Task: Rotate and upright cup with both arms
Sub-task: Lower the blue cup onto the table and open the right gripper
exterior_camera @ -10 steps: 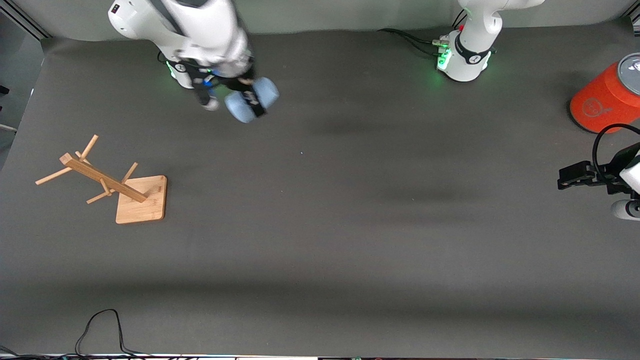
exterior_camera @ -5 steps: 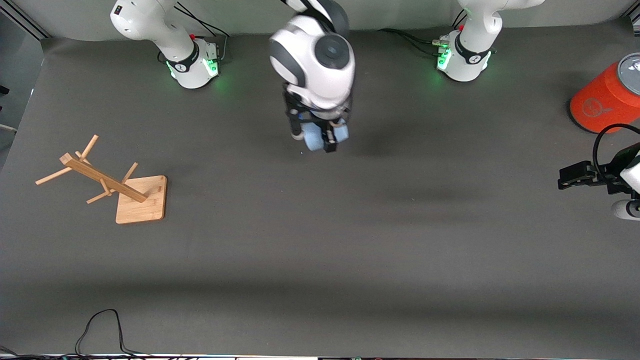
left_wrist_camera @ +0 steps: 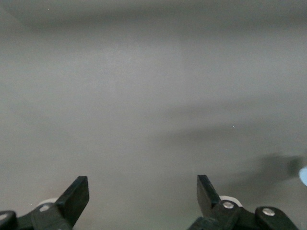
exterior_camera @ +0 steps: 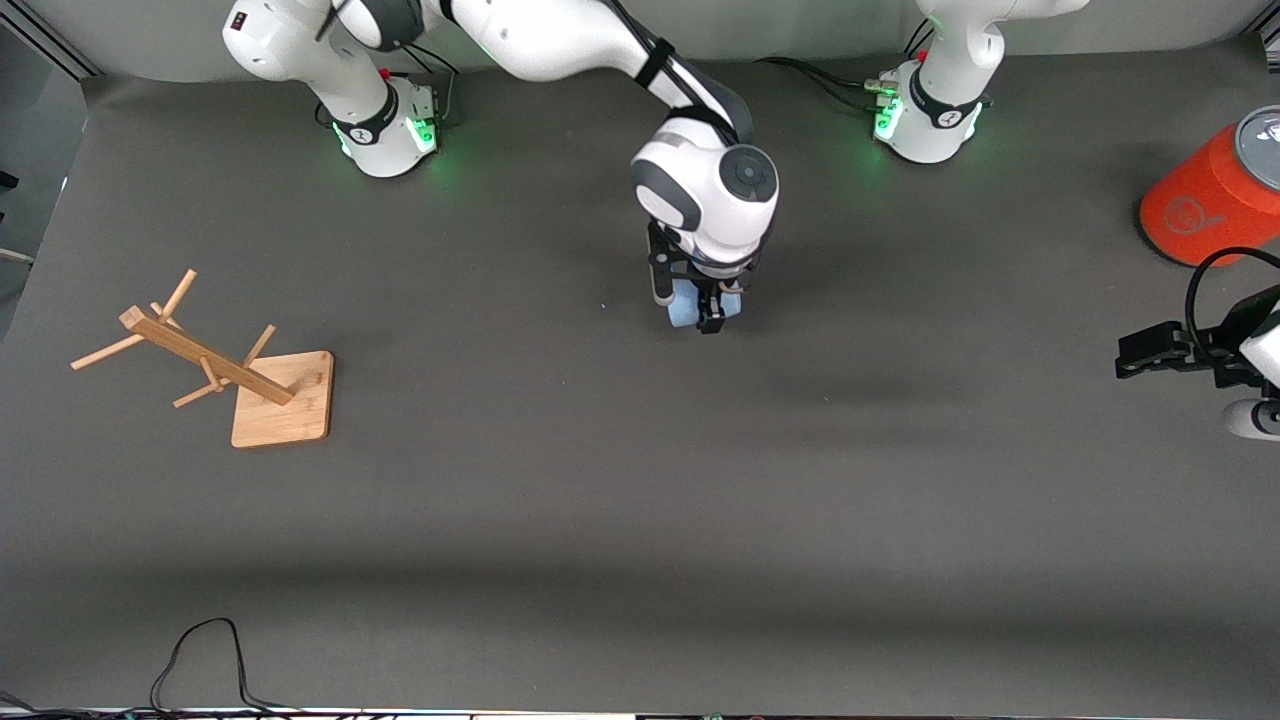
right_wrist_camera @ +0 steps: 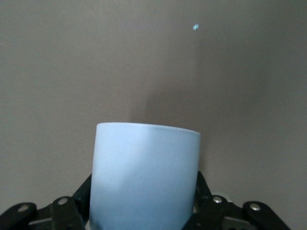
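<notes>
The pale-blue cup [exterior_camera: 682, 313] is held over the middle of the dark table, mostly hidden under the right arm's white wrist. My right gripper [exterior_camera: 702, 312] points down and is shut on it. In the right wrist view the cup [right_wrist_camera: 144, 167] fills the space between the black fingers [right_wrist_camera: 207, 191] of the right gripper [right_wrist_camera: 144, 194], its end close above the mat. My left gripper [exterior_camera: 1140, 356] waits at the left arm's end of the table, open. In the left wrist view the left gripper [left_wrist_camera: 141, 188] has only bare mat between its fingertips.
A large orange container with a grey top [exterior_camera: 1205, 200] stands at the left arm's end, near the left gripper. A wooden peg rack [exterior_camera: 215, 365] on a square base sits at the right arm's end. A black cable [exterior_camera: 200, 650] loops at the table's front edge.
The right arm has swung from beside its own base out to the table's middle, carrying the cup and turning its gripper downward. The left arm has not moved.
</notes>
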`<control>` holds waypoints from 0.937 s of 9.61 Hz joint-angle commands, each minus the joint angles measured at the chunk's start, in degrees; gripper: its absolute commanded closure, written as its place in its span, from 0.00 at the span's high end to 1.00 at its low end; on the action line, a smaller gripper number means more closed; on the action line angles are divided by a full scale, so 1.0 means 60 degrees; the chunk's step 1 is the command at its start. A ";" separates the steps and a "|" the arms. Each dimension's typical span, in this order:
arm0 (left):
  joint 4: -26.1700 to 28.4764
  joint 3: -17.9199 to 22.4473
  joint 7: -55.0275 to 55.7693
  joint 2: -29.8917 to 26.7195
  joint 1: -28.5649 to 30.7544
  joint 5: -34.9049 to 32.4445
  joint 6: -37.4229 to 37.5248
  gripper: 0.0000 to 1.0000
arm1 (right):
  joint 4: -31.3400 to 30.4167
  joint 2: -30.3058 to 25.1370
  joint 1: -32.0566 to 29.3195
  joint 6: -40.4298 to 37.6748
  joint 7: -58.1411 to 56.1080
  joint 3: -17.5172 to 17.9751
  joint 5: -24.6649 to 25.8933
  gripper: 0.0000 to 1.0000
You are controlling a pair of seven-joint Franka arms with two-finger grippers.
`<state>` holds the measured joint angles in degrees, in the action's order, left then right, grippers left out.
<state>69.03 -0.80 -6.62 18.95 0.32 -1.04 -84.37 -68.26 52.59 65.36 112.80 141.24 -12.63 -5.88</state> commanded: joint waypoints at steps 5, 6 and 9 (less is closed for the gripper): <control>-0.0182 0.0060 -0.0141 0.0035 -0.0024 0.0042 0.0233 1.00 | 0.1107 0.1241 0.0210 0.0287 0.1084 -0.0092 0.0248 0.62; -0.0182 0.0060 -0.0141 0.0020 -0.0024 0.0056 0.0233 1.00 | 0.1093 0.1241 0.0195 0.0346 0.1098 -0.0106 0.0248 0.86; -0.0182 0.0046 -0.0141 0.0035 -0.0024 0.0042 0.0233 1.00 | 0.1093 0.1226 0.0181 0.0346 0.1040 -0.0121 0.0248 1.00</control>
<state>69.02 -0.79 -6.64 18.95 0.33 -1.04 -84.06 -63.53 58.89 66.14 114.74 145.98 -12.86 -5.25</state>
